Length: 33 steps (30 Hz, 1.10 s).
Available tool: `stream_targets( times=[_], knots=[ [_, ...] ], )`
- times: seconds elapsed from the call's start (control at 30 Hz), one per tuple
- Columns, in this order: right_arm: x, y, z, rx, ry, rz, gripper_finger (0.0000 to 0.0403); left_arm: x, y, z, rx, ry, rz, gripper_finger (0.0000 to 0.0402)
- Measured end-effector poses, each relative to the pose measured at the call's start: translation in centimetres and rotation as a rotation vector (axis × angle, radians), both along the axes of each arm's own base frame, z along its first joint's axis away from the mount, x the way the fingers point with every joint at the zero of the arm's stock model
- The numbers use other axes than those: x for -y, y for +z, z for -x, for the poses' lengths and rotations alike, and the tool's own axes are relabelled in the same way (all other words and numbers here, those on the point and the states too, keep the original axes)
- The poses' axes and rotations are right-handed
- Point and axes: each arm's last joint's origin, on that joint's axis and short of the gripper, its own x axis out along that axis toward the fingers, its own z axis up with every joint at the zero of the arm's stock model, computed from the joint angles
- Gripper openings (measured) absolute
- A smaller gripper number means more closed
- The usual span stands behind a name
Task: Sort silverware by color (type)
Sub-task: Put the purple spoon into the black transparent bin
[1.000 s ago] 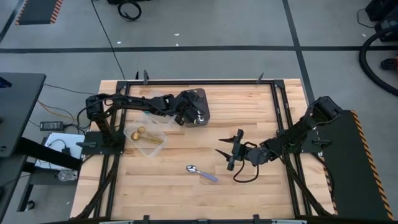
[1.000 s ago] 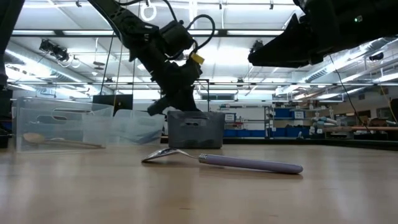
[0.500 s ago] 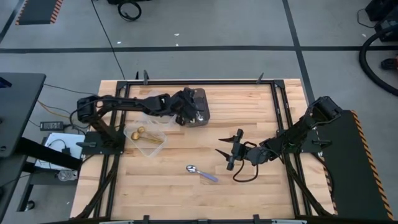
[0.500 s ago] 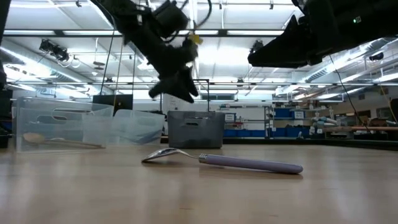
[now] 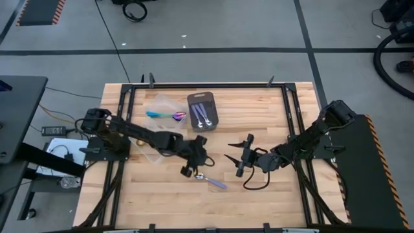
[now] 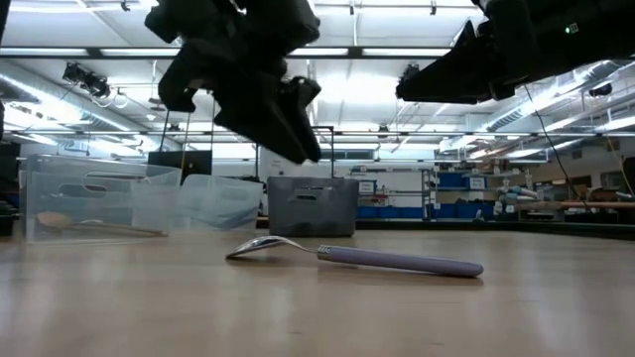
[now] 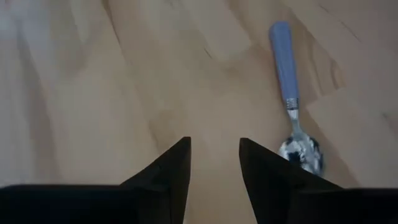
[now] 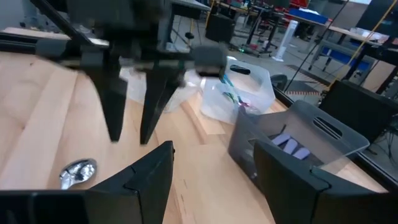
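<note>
Spoon (image 5: pixel 210 180) lies on wooden table (image 5: pixel 272 194), warehouse room behind.

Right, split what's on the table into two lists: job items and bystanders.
Job items:
- lilac-handled spoon loose on the table
- spoons in the grey tray
- iridescent spoon in a clear tub
- left gripper, open above the loose spoon

Bystanders:
- grey tray
- clear tub
- right gripper, open, waiting
</note>
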Motion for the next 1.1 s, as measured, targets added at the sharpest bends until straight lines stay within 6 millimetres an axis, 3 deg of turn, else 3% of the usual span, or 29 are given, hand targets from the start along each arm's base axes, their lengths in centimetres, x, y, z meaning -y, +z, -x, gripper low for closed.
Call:
stream_targets(
  times=[0.33, 0.63, 0.87, 1.0, 1.1],
  knots=[
    [-0.1, 0.2, -0.8, -0.054, 0.009, -0.051, 0.0225, 4.3, -2.1, -1.4, -0.070, 0.087, 0.115, 0.0143],
    [-0.3, 0.0, -0.3, -0.095, 0.012, -0.064, 0.0208, 5.6, -3.7, -3.7, -0.100, 0.140, 0.156, 0.0164],
    [-0.6, 0.6, 0.7, -0.100, -0.003, -0.102, 0.0208, 7.4, -5.2, -3.5, -0.153, 0.078, 0.169, 0.0196],
    [-0.7, 0.8, 0.8, -0.093, 0.001, -0.105, 0.0208, 7.5, -6.2, -3.5, -0.177, 0.078, 0.158, 0.0186],
    [-0.8, 0.8, 0.9, -0.092, 0.005, -0.105, 0.0208, 7.6, -6.7, -3.7, -0.170, 0.076, 0.154, 0.0155]
  ],
)
